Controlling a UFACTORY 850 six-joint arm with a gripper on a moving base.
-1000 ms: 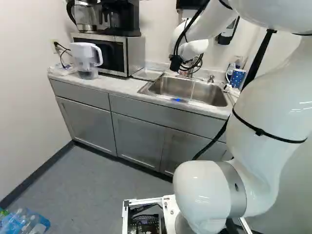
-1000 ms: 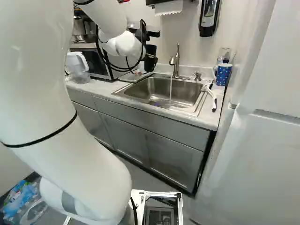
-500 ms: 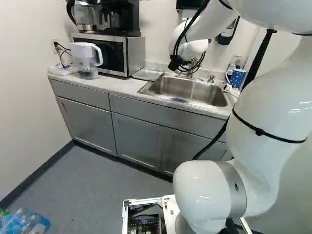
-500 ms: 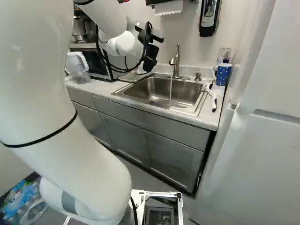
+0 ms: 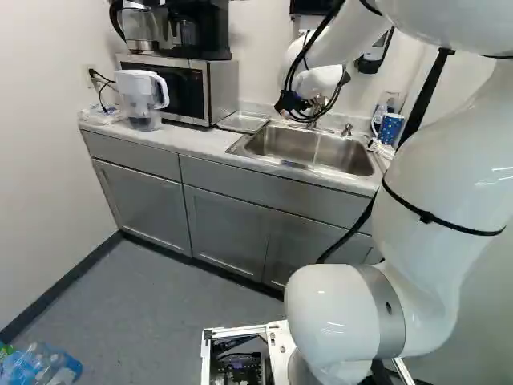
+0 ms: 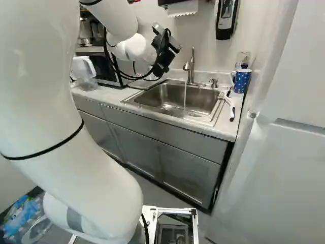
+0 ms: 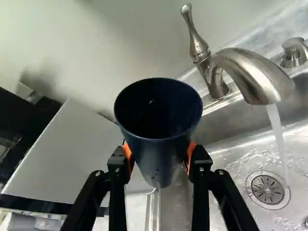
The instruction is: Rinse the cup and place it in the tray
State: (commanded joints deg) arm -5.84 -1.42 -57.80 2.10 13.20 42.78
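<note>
The surface [image 6: 104, 94] has its sink [image 7: 216, 163] beside the claw [image 7: 159, 152], which grips the dark cup [image 7: 159, 144] and could knock it against the faucet [image 7: 255, 72] by swinging high toward the water [image 7: 277, 130].

No texts, labels, brands, numbers or signs can be read on anything that shows in the left base view, the right base view or the wrist view.

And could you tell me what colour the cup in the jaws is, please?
The cup is dark blue, seen best in the wrist view.
</note>
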